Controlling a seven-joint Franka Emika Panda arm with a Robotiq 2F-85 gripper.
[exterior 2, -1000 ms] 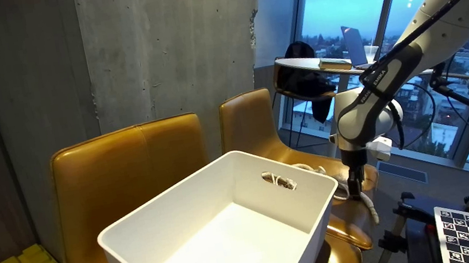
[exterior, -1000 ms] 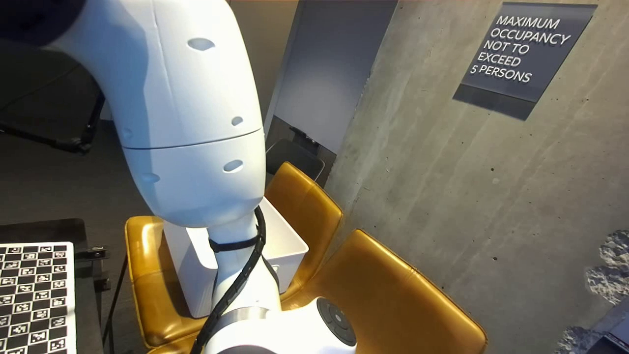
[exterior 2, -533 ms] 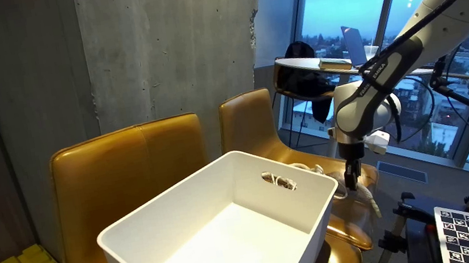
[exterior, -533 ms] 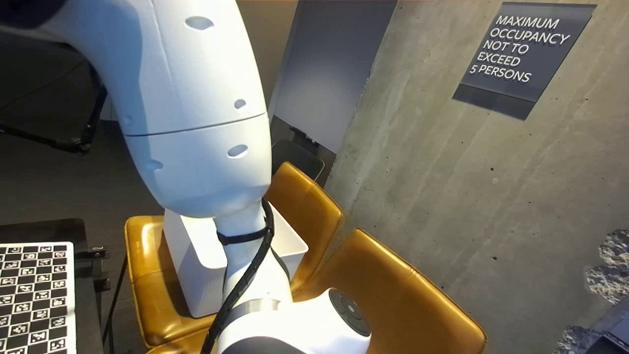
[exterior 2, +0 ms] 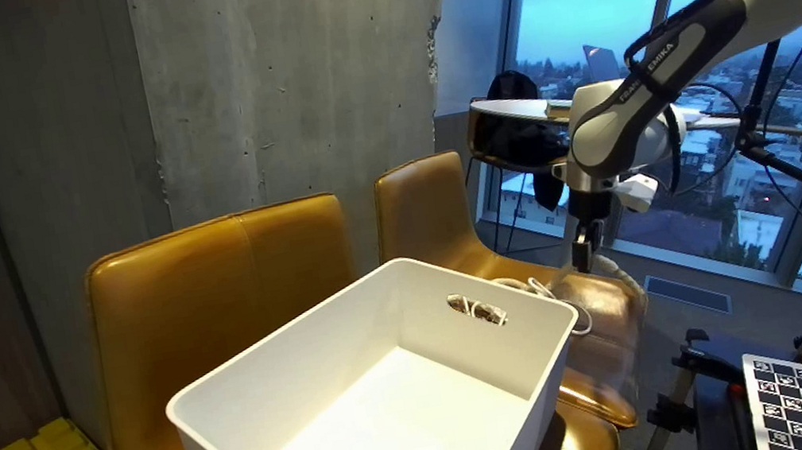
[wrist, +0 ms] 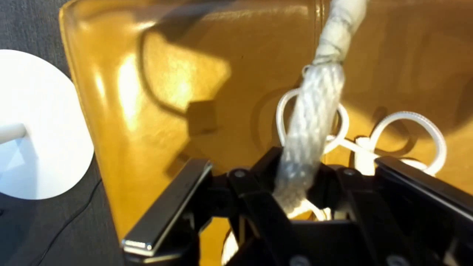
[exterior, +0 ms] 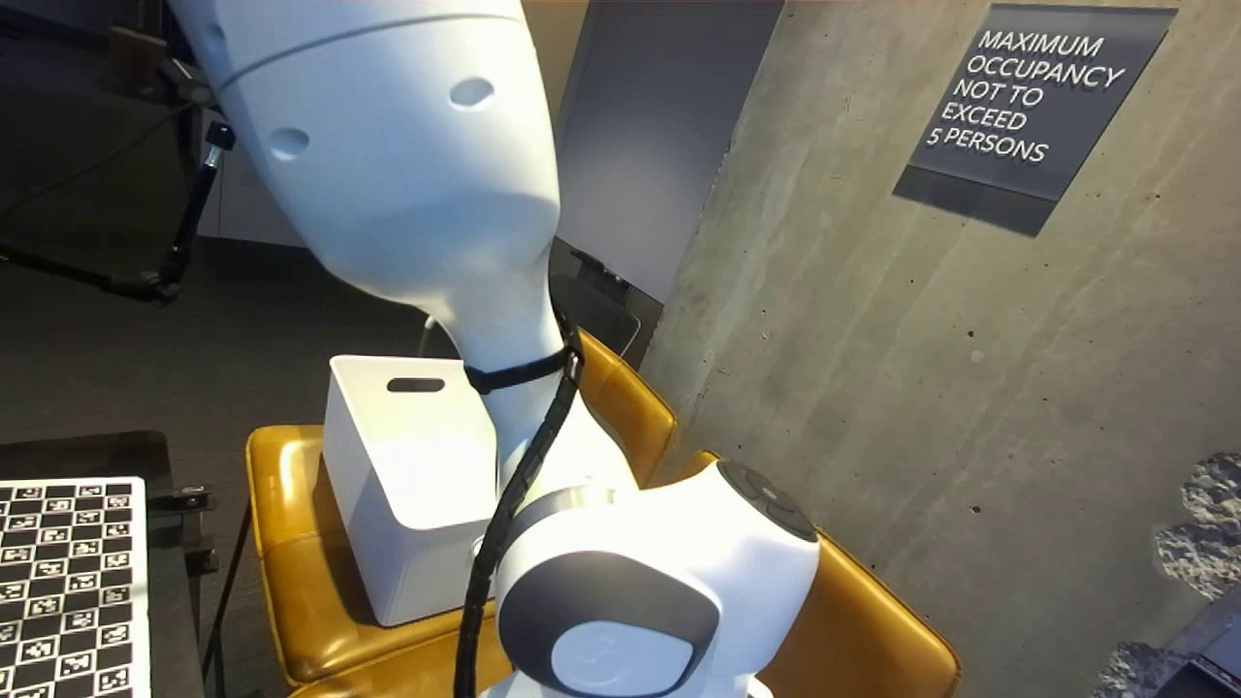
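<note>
In the wrist view a pale, rope-like bundle (wrist: 314,107), glossy and white on its lower part, runs down between the fingers of my gripper (wrist: 297,168), which is shut on it. In an exterior view my gripper (exterior 2: 581,257) is above the seat of the far tan chair (exterior 2: 598,302), and part of the bundle (exterior 2: 618,271) curves out beside it. White cord loops (wrist: 438,144) lie on the tan leather beneath. The arm hides the gripper in an exterior view where the wrist housing (exterior: 611,620) shows large.
A white bin (exterior 2: 407,266) with handle holes sits on the near tan chair (exterior 2: 224,277), beside the gripper's chair. A checkered marker board (exterior: 73,591) rests on a dark stand. There is a concrete wall (exterior: 931,368) behind the chairs. A white disc (wrist: 55,122) stands past the seat edge.
My gripper has risen from the seat, lifting the bundle, whose hanging end has moved up. The arm has swung up with it, uncovering more of the bin. The jaws have closed further.
</note>
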